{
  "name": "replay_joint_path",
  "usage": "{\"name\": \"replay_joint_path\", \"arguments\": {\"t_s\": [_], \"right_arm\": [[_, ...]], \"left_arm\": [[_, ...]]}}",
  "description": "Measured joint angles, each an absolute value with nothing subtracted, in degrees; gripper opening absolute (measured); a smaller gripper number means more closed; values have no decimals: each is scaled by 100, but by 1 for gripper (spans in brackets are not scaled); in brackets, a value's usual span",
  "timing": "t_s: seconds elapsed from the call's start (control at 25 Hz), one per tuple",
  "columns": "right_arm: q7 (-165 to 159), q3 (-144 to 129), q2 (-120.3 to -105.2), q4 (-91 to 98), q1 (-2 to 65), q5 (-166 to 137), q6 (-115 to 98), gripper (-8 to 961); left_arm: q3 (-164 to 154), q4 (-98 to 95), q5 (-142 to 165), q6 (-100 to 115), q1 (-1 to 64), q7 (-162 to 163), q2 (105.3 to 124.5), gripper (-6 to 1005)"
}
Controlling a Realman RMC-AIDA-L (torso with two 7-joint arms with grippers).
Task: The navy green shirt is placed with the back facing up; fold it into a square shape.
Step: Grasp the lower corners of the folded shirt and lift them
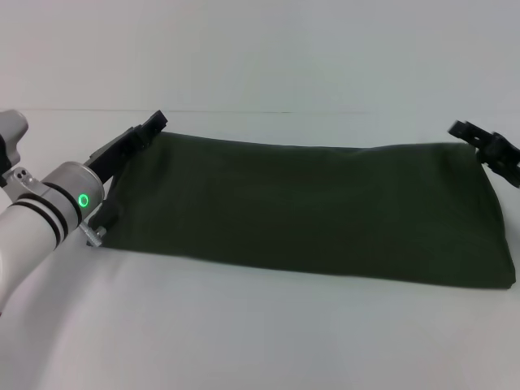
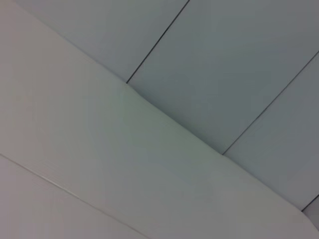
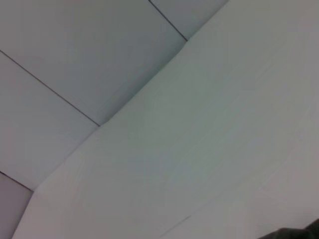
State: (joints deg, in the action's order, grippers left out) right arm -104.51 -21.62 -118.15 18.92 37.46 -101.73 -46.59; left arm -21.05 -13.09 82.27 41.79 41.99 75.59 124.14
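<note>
Nearest, toward the front edge, only white tabletop (image 1: 260,349). Farther in, stretched across the middle from the left side almost to the right edge, the navy green shirt (image 1: 309,211): already doubled into a long flat band, plain side up, no lettering showing. Reads as a halfway stage, with the lengthwise fold made and the crosswise folds toward a square not yet done.

At the band's far left corner, the left gripper (image 1: 145,130), reaching in low along the cloth's edge. At the far right corner, the right gripper (image 1: 487,146), set the same way. Stationed at the two far corners presumably to keep that long edge straight and even. Cannot tell for either whether clamped on the hem or spread apart.

Only in the head view, the shirt and both arms together. In the left wrist view, just tabletop and panelled wall (image 2: 224,74), no cloth. In the right wrist view, much the same, plus a dark sliver in one corner, possibly the shirt's edge
</note>
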Motion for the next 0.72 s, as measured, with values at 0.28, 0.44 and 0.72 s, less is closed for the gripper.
{"name": "replay_joint_path", "arguments": {"t_s": [0.28,0.44,0.72], "right_arm": [[-10728,-2201,-11528,1912,3171,-10183,-5356,837],[-10739,-2226,-11480,1927,3041,-10186,-5541,836],[-10710,-2248,-11366,2076,2799,-10185,-6278,836]], "left_arm": [[-2135,-1251,8222,4485,4032,7618,12414,661],[-2303,-1250,8219,4578,3974,7708,12406,662],[-3373,-1464,8218,4911,3789,8733,12275,665]]}}
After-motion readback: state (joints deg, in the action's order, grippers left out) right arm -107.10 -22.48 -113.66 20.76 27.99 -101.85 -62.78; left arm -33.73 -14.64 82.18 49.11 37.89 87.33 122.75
